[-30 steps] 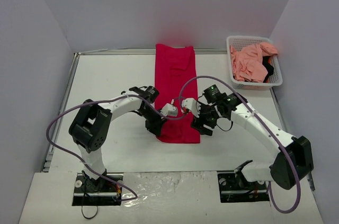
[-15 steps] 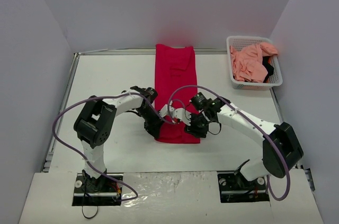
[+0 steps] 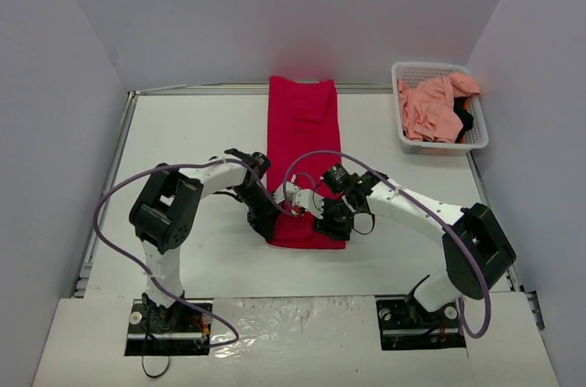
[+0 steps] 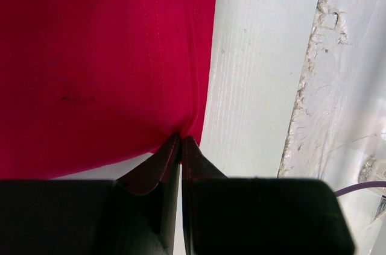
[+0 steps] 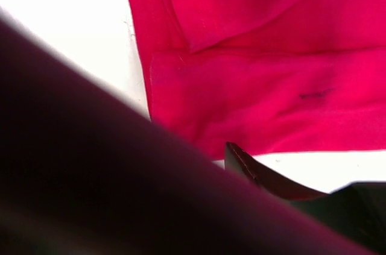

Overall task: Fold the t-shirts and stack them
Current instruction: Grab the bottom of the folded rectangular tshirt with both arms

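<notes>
The crimson red t-shirt [image 3: 304,131] lies as a long narrow strip down the middle of the table. My left gripper [image 3: 265,227] is shut on its near left corner; in the left wrist view the jaws [image 4: 181,140] pinch the hem of the red cloth [image 4: 90,56]. My right gripper [image 3: 335,226] is at the near right corner. In the right wrist view one fingertip [image 5: 238,155] touches the hem of the red shirt [image 5: 271,86], and the other finger is hidden by a dark blurred shape. The salmon pink shirt [image 3: 430,108] and a bit of black garment [image 3: 464,119] lie in the basket.
The white lattice basket [image 3: 430,65] stands at the back right against the wall. Purple cables [image 3: 316,156] loop over both arms near the shirt. Grey walls close in the table on three sides. The table's rough near edge [image 4: 338,86] shows in the left wrist view.
My right gripper has moved left and nearer, onto the near right corner of the red shirt. My left gripper has stayed at the near left corner.
</notes>
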You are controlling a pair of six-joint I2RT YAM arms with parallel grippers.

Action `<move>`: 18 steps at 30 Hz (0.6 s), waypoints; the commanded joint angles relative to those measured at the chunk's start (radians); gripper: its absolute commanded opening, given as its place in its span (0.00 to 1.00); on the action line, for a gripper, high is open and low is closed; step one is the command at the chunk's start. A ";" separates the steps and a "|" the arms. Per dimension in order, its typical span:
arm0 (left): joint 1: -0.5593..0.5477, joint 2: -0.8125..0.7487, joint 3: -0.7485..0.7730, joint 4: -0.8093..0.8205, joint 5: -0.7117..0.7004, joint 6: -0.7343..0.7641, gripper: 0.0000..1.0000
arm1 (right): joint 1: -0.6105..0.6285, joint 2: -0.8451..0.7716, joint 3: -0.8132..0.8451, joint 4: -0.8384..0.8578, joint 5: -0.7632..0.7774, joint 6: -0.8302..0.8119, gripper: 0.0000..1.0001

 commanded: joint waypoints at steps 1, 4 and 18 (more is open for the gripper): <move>0.039 -0.027 0.037 -0.016 0.069 0.009 0.02 | 0.012 -0.047 -0.017 -0.121 0.077 0.012 0.43; 0.039 -0.024 0.031 -0.012 0.060 0.012 0.02 | -0.006 -0.133 0.004 -0.026 0.149 0.081 0.47; 0.039 -0.027 0.024 -0.015 0.057 0.020 0.02 | -0.132 -0.225 0.044 0.025 0.221 0.149 0.69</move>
